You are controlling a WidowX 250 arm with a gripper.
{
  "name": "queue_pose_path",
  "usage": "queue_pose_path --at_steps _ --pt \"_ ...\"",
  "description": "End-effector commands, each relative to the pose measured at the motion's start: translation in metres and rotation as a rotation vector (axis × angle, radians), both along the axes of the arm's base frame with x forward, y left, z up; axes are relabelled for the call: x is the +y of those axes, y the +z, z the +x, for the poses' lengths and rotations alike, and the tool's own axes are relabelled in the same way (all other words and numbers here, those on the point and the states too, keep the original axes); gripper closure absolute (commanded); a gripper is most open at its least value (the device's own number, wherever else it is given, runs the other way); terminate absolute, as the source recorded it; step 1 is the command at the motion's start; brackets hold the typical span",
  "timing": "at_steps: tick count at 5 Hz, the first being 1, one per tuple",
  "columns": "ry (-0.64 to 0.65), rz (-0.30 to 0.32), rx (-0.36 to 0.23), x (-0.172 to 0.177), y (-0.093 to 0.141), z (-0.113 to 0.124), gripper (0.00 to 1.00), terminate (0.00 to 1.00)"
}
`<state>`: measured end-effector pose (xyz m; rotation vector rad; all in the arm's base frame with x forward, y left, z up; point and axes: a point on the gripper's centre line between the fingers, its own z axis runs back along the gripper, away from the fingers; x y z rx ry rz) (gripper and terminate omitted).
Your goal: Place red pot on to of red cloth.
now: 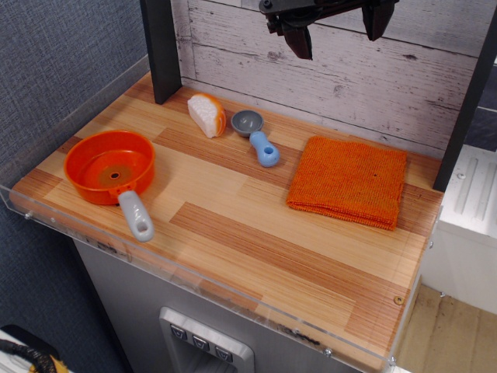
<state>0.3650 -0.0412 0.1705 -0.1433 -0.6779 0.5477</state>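
Between red pot [109, 167] and red cloth [349, 181], bread piece [207, 115], grey scoop [257, 136]

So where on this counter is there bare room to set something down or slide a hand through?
The widest bare wood runs along the front edge, from the red pot handle across to below the red cloth. A narrower lane lies between the grey scoop and the cloth. The back-left is tighter: the bread piece and scoop sit close together.
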Motion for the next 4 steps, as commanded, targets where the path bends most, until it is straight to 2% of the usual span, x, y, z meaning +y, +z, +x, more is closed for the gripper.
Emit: queue_pose_path --at_steps 1,4 --pt "0.0 0.0 0.0 0.0 0.0 0.0 0.0 0.0" --pt "0.299 0.04 -0.013 0.087 0.01 -0.041 0.0 0.0"
